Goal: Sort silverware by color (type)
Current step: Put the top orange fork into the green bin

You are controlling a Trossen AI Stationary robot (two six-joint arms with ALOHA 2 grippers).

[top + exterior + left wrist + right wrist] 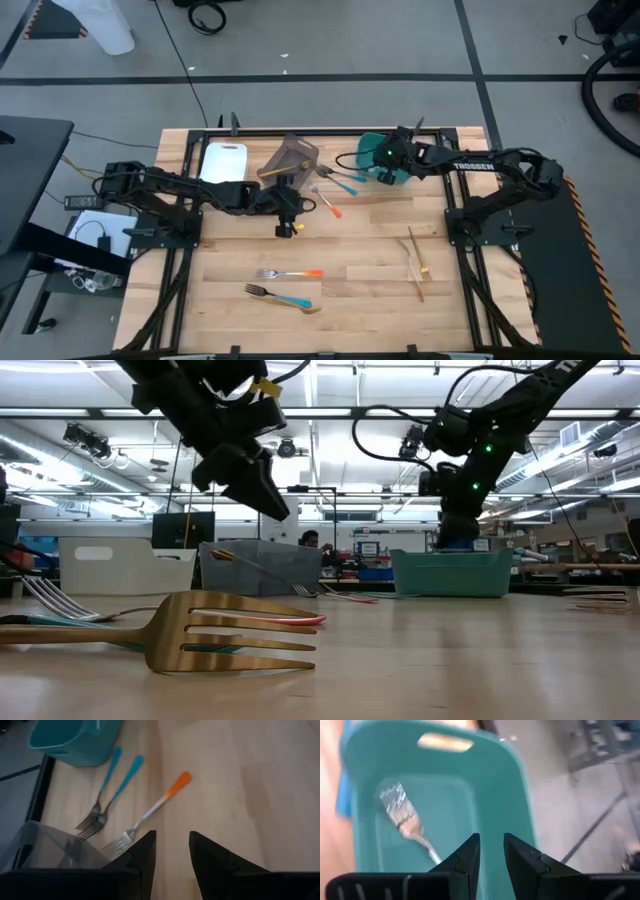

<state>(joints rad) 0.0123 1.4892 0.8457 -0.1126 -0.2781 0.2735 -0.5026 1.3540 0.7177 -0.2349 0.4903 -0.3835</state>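
Note:
My right gripper (pixel 491 851) hangs open over the teal bin (pixel 372 152), with nothing between its fingers. A metal fork (pixel 405 820) lies inside that bin. My left gripper (pixel 172 851) is open above bare table at mid-table, just near an orange-handled fork (pixel 159 806) and two blue-handled forks (pixel 111 787) that lie flat beside the teal bin. Near the front edge lie another orange-handled fork (pixel 290 273) and a blue-handled one (pixel 282 297). Metal forks lie at the right.
A grey-brown bin (pixel 292 158) with a utensil leaning in it and a white bin (pixel 222 162) stand along the far edge, left of the teal bin. Bare wood lies between the far group of forks and the near ones.

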